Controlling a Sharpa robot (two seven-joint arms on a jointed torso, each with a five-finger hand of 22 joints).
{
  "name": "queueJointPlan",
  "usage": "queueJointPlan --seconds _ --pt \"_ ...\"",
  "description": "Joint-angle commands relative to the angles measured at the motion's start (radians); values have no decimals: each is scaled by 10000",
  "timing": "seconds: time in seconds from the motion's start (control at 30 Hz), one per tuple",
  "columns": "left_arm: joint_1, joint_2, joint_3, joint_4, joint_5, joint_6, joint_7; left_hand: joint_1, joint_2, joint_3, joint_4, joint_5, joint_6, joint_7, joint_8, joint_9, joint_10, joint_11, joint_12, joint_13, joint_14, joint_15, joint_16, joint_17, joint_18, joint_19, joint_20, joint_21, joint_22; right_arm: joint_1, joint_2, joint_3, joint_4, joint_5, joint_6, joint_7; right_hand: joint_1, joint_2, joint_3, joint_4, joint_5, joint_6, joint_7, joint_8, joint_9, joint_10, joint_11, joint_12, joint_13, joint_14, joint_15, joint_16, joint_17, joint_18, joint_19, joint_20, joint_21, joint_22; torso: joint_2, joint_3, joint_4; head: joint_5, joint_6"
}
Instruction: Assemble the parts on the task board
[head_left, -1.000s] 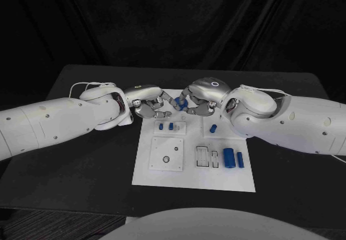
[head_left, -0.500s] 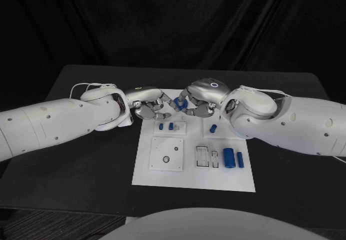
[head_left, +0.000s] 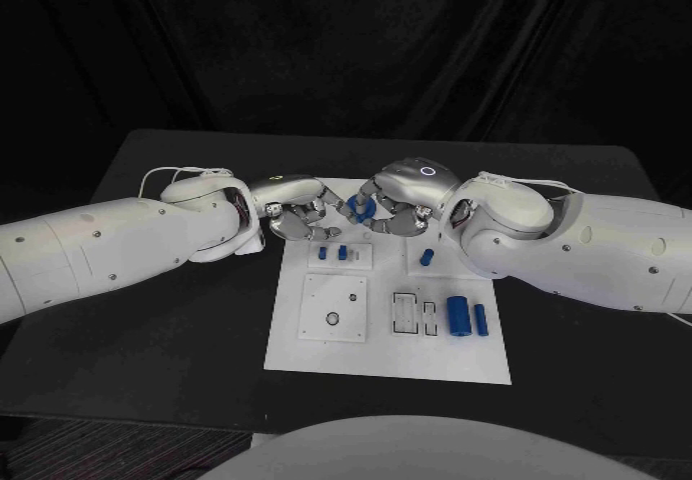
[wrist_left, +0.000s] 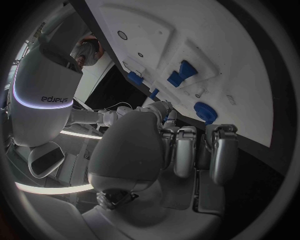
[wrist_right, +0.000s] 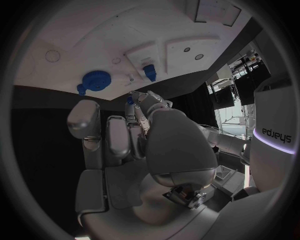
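Observation:
The white task board (head_left: 387, 345) lies in the middle of the table. My left hand (head_left: 296, 208) and right hand (head_left: 398, 205) hover close together over its far end, fingers curled in. A round blue part (head_left: 361, 207) sits between them, close to the right hand's fingers. In the left wrist view the round blue part (wrist_left: 205, 112) lies on the board just beyond my left hand (wrist_left: 181, 145). In the right wrist view the round blue part (wrist_right: 95, 80) lies beyond my right hand (wrist_right: 119, 140). The right wrist view shows a small blue piece between my right hand's fingertips.
Two small blue pegs (head_left: 330, 253) stand in a block nearer me, and another blue piece (head_left: 427, 257) stands to their right. A large blue cylinder (head_left: 457, 315) and a thinner one (head_left: 480, 319) lie at the board's right. A white plate with a hole (head_left: 333, 308) lies at its left.
My right hand has turned slightly and edged towards the left hand. The round blue part and the left hand stay where they were.

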Motion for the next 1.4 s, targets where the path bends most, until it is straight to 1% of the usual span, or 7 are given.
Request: queueJointPlan --seconds 0.03,0.23,0.53,0.7,0.8,1.17,1.4 --pt "-19 -60 11 51 16 -23 176 -49 83 38 -57 60 -41 26 18 10 1042 -16 26 2624 1075 -43 27 2633 2 664 -27 -49 2449 -9 -16 5 -6 -72 275 -49 -11 49 37 13 -67 -1 -47 44 11 -30 -41 -1 -9 363 -69 -26 -8 -46 1 -57 -29 1259 -5 -6 6 -21 -1" --pt "-19 -323 11 283 16 -480 569 -19 107 108 -125 89 68 34 75 31 1042 -10 26 2624 1075 -38 27 2633 -2 671 -21 -35 2454 -42 -49 5 -49 -72 534 -137 4 49 50 -6 -75 -9 -44 46 15 -14 -40 20 26 362 -69 -15 6 -72 29 -57 141 1294 -8 -11 10 -40 -1" --pt "-19 -519 11 497 16 -721 788 -24 89 132 -155 112 148 42 105 46 1042 -7 26 2624 1075 -36 27 2633 4 651 -18 -51 2446 -112 -25 5 -137 -72 784 -195 8 53 55 -10 -76 -12 -43 47 16 -22 -39 10 10 358 -69 -32 -15 -73 30 -57 146 1294 -6 -12 6 -33 -1" --pt "-19 -486 11 526 16 -653 712 -23 87 139 -161 116 161 41 109 48 1042 -6 26 2624 1075 -35 27 2633 10 631 -18 -70 2438 -160 -4 5 -169 -72 780 -191 11 57 63 -14 -75 -16 -40 48 17 -29 -37 3 -2 357 -68 -35 -18 -67 23 -57 109 1287 -7 2 34 -36 -1" --pt "-20 -444 11 521 16 -530 614 -18 88 149 -170 117 157 35 104 46 1042 -6 26 2624 1075 -34 27 2633 13 622 -17 -78 2434 -173 0 5 -166 -72 704 -156 11 57 63 -14 -75 -16 -40 48 17 -29 -37 3 -2 357 -68 -35 -18 -67 23 -57 109 1287 -1 1 3 -13 -1" --pt "-44 -278 10 445 16 -99 345 -25 92 187 -193 108 102 13 63 30 1042 -10 26 2624 1075 -33 27 2633 30 565 -14 -130 2412 -185 5 5 -111 -72 444 -1 18 70 77 -24 -80 -12 -39 59 24 -33 -35 0 -6 352 -66 -48 -34 -66 22 -57 106 1285 3 1 -12 34 -1" --pt "-113 -159 10 370 16 72 288 -28 100 196 -195 105 97 15 59 29 1042 -10 26 2624 1075 -33 27 2633 33 553 -13 -140 2407 -186 7 5 -86 -71 361 37 18 70 77 -24 -80 -12 -39 59 24 -33 -35 0 -6 352 -66 -48 -34 -66 22 -57 106 1285 3 6 -11 7 -1"
